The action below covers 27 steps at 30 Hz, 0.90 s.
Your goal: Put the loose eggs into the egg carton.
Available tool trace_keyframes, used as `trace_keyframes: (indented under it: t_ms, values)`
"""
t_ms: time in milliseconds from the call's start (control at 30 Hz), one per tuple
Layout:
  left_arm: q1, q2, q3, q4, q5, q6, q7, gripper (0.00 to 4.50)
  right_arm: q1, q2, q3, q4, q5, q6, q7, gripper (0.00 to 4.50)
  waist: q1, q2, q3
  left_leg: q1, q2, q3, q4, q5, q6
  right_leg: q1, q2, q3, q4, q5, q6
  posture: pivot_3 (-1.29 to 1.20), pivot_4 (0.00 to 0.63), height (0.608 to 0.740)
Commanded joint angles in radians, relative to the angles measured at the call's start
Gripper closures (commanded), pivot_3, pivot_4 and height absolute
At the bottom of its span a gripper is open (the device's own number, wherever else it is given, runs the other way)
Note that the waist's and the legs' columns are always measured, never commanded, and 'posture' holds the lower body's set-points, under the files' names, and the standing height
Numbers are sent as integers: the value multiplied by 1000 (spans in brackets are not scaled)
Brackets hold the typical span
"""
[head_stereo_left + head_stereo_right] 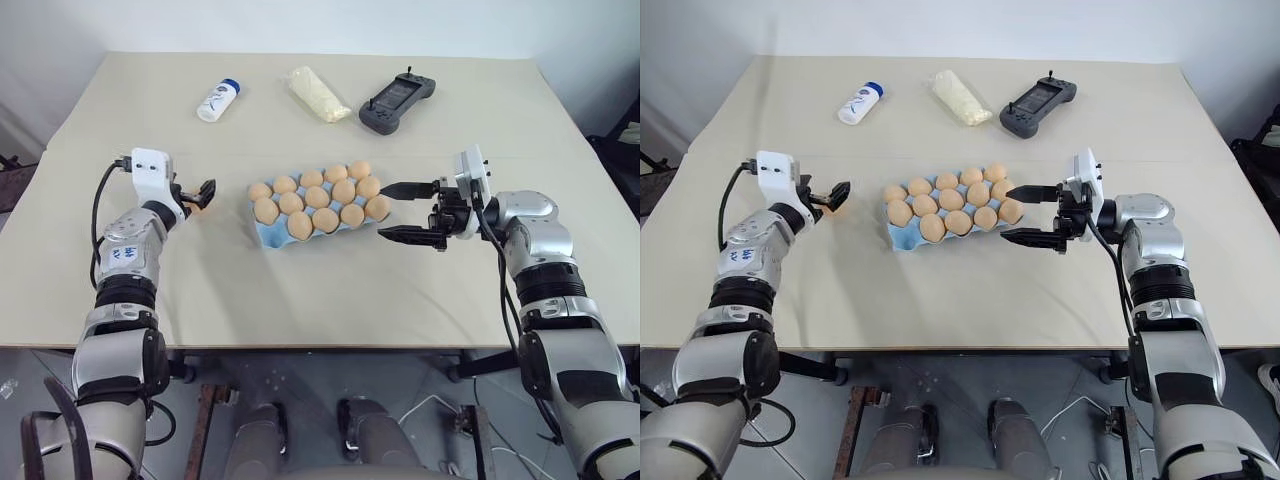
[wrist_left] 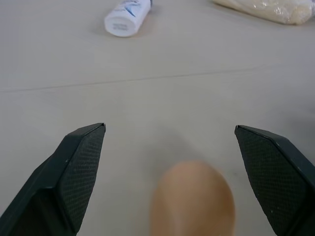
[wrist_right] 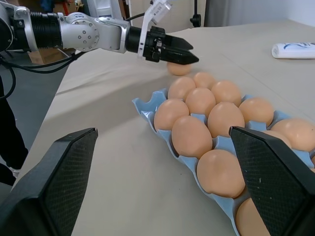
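Tan, smooth oval loose egg (image 1: 195, 205) lies on the beige table (image 1: 330, 290), just left of the light blue moulded egg carton (image 1: 268, 234), whose visible cups hold like eggs; 1 near-left corner cup appears vacant. Head views: the left gripper (image 1: 203, 193) sits at this egg, fingers spread, holding nothing; the right gripper (image 1: 410, 212) waits beside the carton's right end, jaws wide, empty. Left wrist view: the egg (image 2: 193, 199) lies between the 2 black textured fingers (image 2: 81, 162), nearer the right one. Centre the egg before closing, then squeeze gently. Right wrist view: the carton (image 3: 150, 109) shows its free cup at the far-left end in this view; lower the egg there, upright.
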<state>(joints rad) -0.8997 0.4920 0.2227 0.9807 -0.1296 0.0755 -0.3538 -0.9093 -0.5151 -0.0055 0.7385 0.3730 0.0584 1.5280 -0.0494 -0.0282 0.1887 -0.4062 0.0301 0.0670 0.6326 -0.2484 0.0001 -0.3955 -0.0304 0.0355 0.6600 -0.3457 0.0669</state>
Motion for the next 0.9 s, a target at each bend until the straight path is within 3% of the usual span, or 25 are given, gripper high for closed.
trace_keyframes:
  t_ms: [33, 267, 333, 500, 700, 800, 900]
  values:
    - [-27, 11, -7, 42, 11, 19, -1, 402, -2, -8, -13, -35, 4, 0, 20, 0, 0, 0, 0, 0, 0, 0, 0, 0, 0, 0, 0, 0, 0, 0, 0, 0, 150, 740]
    - [-17, 16, -6, 23, 12, 36, -4, 2443, -6, -8, -13, -34, 1, 2, 17, 0, 6, 0, 0, 0, 0, 0, 2, 0, 0, -1, 0, 0, 1, 0, 0, 0, 150, 740]
    - [-12, 20, -10, -22, 12, 35, -15, 2770, -7, -8, -14, -34, 0, 2, 17, 0, 8, 0, 0, 0, 0, 0, 3, 0, 0, -1, 0, 0, 1, 0, 0, 0, 150, 740]
    - [49, -9, -25, -344, -39, 82, -101, 2807, -7, -9, -19, -36, 0, 3, 19, 0, 18, 0, 0, 0, 0, 0, 3, 0, 0, -1, 0, 0, 1, 0, 0, 0, 150, 740]
    - [244, -2, -95, -856, -222, 406, -291, 2807, 1, -12, -26, -46, 5, 4, 13, 0, 18, 0, 0, -1, 0, 1, 2, 0, -1, 0, 0, 0, 1, 0, 0, 0, 150, 740]
    - [304, 30, -125, -968, -261, 507, -345, 2807, 3, -14, -28, -47, 4, 3, 9, 0, 16, 0, 0, 0, 1, 1, 2, 0, -1, -1, 1, 0, 1, 0, 0, 0, 150, 740]
    - [324, 40, -153, -961, -239, 512, -357, 2807, 4, -15, -30, -44, 3, 1, 6, 0, 16, 0, 0, 1, 1, 1, 3, 0, -1, -1, 1, 1, 0, 0, -1, 0, 150, 740]
